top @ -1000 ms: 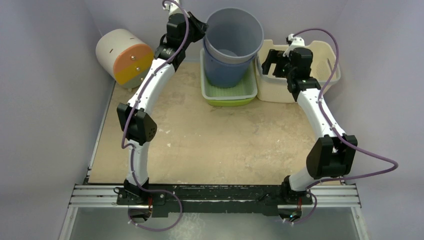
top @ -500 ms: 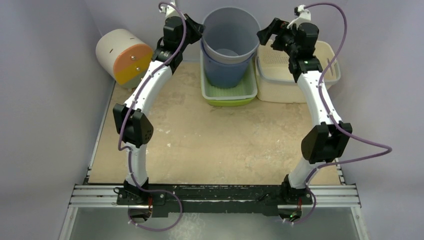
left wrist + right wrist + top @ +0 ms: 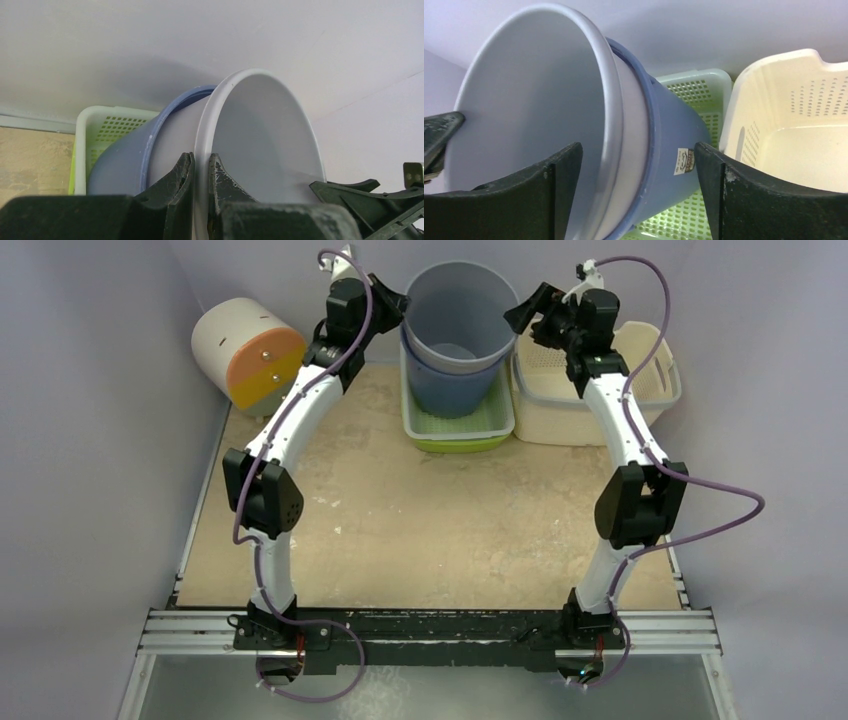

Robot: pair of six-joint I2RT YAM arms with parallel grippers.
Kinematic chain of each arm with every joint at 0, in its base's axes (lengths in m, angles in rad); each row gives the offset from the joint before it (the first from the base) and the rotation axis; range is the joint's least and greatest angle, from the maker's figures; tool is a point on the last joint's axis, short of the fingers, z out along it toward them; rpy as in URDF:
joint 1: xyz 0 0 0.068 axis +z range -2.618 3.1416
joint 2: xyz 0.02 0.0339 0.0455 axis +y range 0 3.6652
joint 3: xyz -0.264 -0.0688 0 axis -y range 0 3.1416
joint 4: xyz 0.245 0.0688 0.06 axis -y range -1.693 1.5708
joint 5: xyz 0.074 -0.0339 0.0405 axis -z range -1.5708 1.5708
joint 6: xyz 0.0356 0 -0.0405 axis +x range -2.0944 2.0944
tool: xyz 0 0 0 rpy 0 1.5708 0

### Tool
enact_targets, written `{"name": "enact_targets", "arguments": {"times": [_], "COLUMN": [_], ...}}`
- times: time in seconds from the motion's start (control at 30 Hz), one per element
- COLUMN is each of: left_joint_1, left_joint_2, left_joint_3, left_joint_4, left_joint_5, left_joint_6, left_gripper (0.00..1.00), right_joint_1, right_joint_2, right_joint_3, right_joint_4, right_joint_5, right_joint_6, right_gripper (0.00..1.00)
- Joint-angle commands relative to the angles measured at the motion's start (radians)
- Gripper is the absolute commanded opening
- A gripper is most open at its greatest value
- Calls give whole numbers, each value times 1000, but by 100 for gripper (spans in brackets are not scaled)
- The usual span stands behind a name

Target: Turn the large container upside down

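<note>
The left gripper [image 3: 200, 159] pinched the 9 o'clock rim of the grey bucket [image 3: 462, 310], while the right gripper [image 3: 638, 148] gaped wide astride its 3 o'clock rim, gripping nothing, a cream basket [image 3: 600, 405] close beside.

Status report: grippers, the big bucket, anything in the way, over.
Left gripper shut on grey bucket rim. Right gripper open, straddling opposite rim. Bucket mouth up, nested in blue bucket, in green basket. Cream basket close on its right.
</note>
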Motion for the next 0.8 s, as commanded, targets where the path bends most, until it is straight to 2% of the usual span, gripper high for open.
{"name": "enact_targets", "arguments": {"times": [0.0, 0.13, 0.47, 0.5, 0.57, 0.63, 0.77], "left_joint_1": [2, 3, 4, 2, 3, 2, 4], "left_joint_2": [-104, -119, -141, -143, -146, -153, -164], "left_joint_3": [-3, -24, -54, -56, -60, -65, -62], "left_joint_4": [134, 137, 153, 155, 155, 152, 119], "left_joint_5": [28, 26, 34, 37, 39, 39, 32], "left_joint_6": [-32, -29, -39, -41, -41, -37, -12], "left_gripper": [0, 0, 0, 0, 0, 0, 0], "right_joint_1": [2, 2, 6, 7, 6, 6, 6], "right_joint_2": [-10, 20, 49, 48, 45, 38, 19], "right_joint_3": [59, 74, 88, 88, 86, 81, 80], "right_joint_4": [77, 85, 66, 62, 56, 57, 65], "right_joint_5": [-54, -115, -164, -165, -165, -164, -169], "right_joint_6": [33, 56, 61, 57, 48, 44, 37], "right_gripper": [79, 57, 53, 50, 30, 0, 0]}}
